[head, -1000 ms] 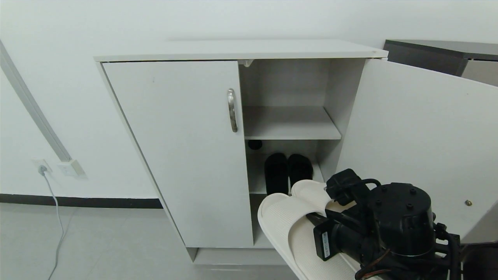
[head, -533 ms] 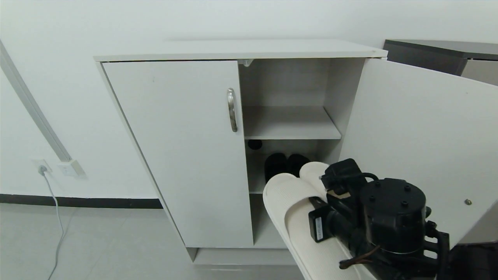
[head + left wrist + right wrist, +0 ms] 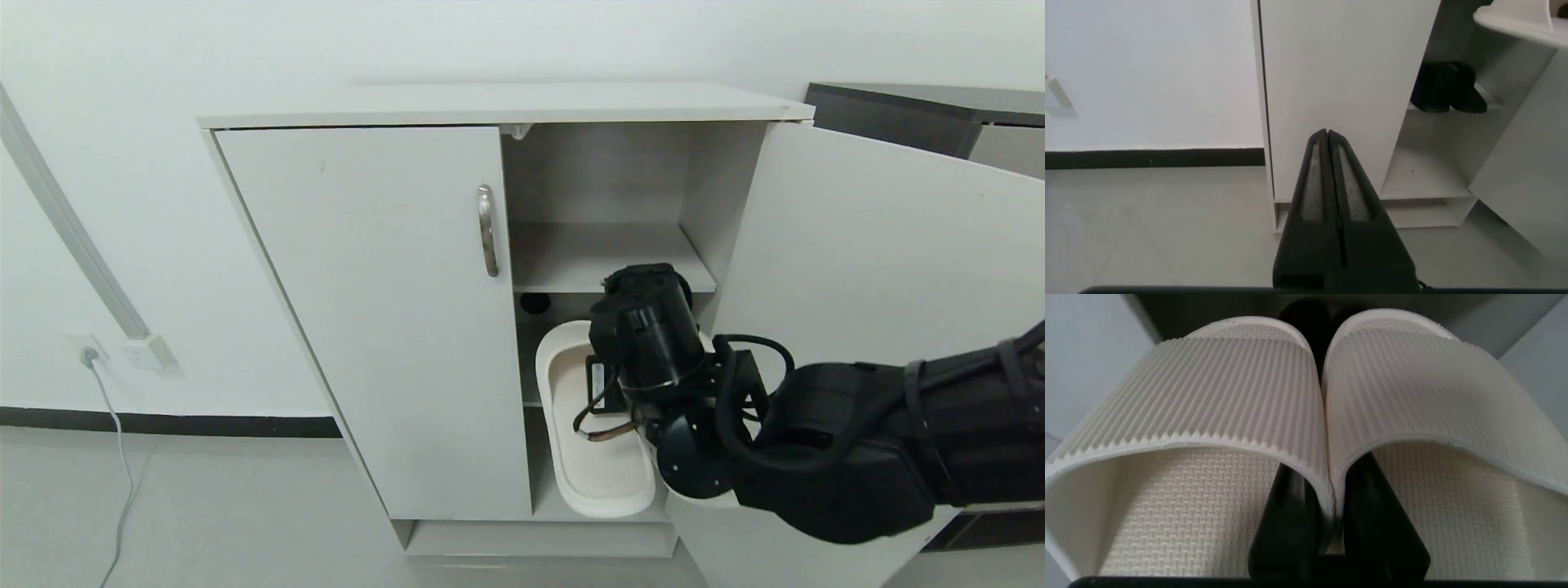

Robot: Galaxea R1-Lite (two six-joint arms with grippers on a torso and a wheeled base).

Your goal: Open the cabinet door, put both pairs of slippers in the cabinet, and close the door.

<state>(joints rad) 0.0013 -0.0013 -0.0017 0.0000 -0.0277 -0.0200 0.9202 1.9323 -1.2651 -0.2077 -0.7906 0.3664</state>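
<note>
We held white slippers (image 3: 592,469) pinched in our right gripper (image 3: 1327,527) at the open cabinet (image 3: 490,102); black slippers (image 3: 1447,86) sat on its shelf. Left gripper (image 3: 1327,163) was pressed together.

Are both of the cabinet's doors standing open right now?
No, the left door is shut flat, while the right door is swung wide open.
</note>
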